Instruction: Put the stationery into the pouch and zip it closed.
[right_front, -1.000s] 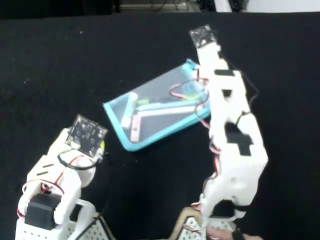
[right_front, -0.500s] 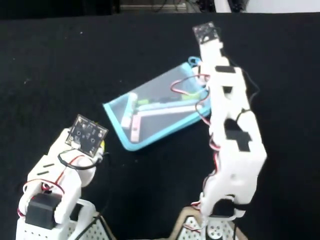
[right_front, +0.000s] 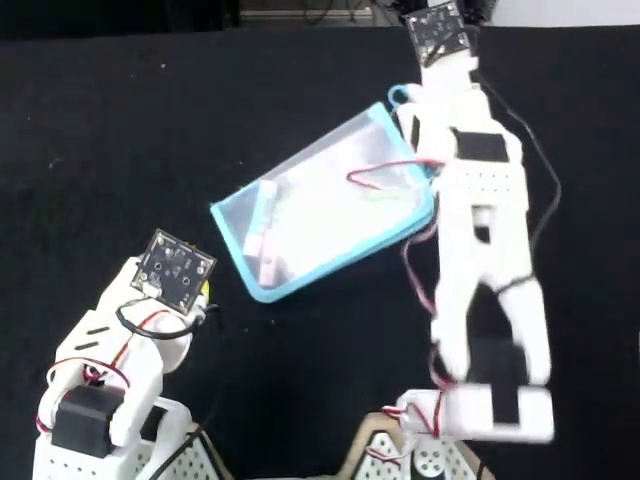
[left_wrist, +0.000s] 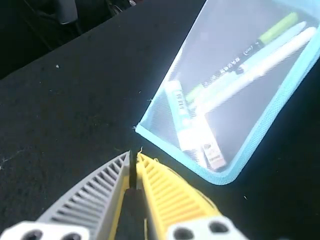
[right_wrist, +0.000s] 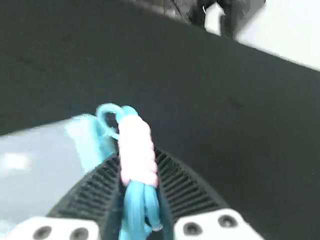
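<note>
A clear pouch (right_front: 320, 215) with a light-blue rim lies slanted at mid-table, and pens (left_wrist: 260, 55) and a small white stick (left_wrist: 195, 135) show through its wall. My right gripper (right_wrist: 136, 165) is shut on the pink and blue zipper pull (right_wrist: 134, 145) at the pouch's far right corner (right_front: 400, 97). In the left wrist view the pouch (left_wrist: 235, 95) lies just beyond my left gripper (left_wrist: 132, 160). That gripper is shut with nothing in it, near the pouch's near left corner and apart from it. In the high view the left arm (right_front: 175, 268) sits at the lower left.
Black cloth (right_front: 120, 120) covers the whole table. The bases of both arms (right_front: 420, 455) stand along the near edge. Cables and a pale wall (right_wrist: 280, 30) lie past the table's far edge.
The right arm closed on the zipper pull and rose with it in its grip, and the pouch's far right corner lifted. The left arm kept still.
</note>
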